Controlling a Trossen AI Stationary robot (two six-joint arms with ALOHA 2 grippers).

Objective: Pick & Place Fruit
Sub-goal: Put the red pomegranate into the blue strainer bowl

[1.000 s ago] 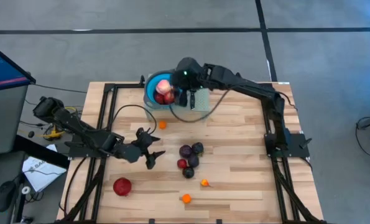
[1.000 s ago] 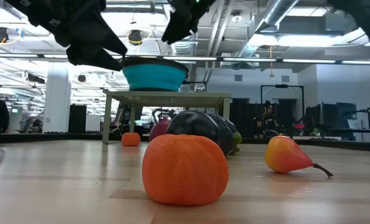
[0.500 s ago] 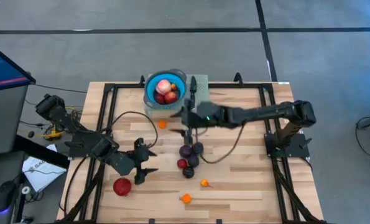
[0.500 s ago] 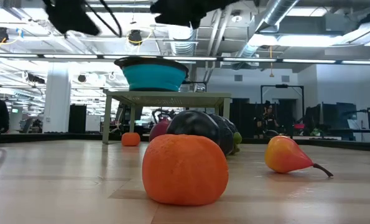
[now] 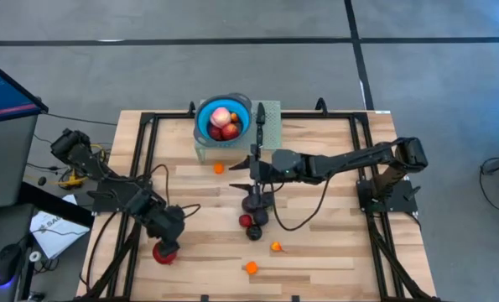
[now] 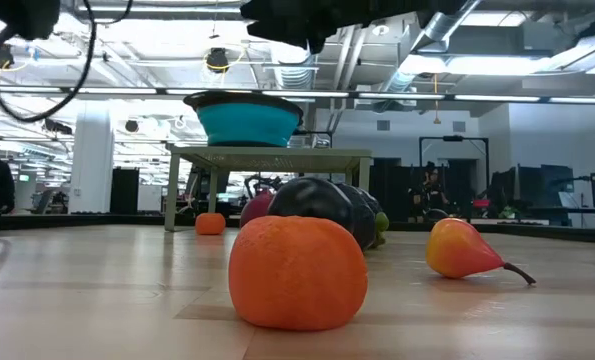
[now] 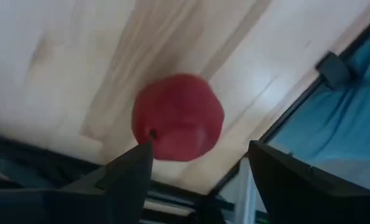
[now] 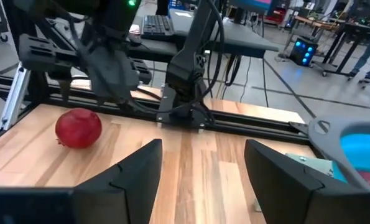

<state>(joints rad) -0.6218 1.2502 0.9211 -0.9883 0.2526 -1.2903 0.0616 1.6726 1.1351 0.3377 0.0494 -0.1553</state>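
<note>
Over the near left part of the wooden bench (image 5: 316,235), the left gripper (image 5: 167,243) hangs right above a red apple (image 5: 162,253). Its fingers (image 7: 129,177) are spread wide, one on each side of the apple, and they are not squeezing it. From the right wrist camera, this apple sits alone on the wood near the bench's black frame (image 8: 110,106). Out in the middle of the bench, the right gripper (image 5: 255,174) reaches over a little pile of dark purple fruit (image 5: 256,201). Its fingers (image 8: 125,177) are spread too, with nothing between them. A small red fruit (image 5: 244,221) lies just beside the purple pile, and another dark one (image 5: 253,233) sits right next to it. A tiny orange fruit (image 5: 275,247) lies near the front, with a bigger orange one (image 5: 250,268) close to the front edge. One more little orange fruit (image 5: 219,168) sits near the stand at the back. Up on that stand is a blue bowl (image 5: 205,126), and inside it are a pale pink fruit (image 5: 220,116) and a red apple in the bowl (image 5: 229,131). A black-handled knife (image 5: 258,127) lies just beside the bowl.
</note>
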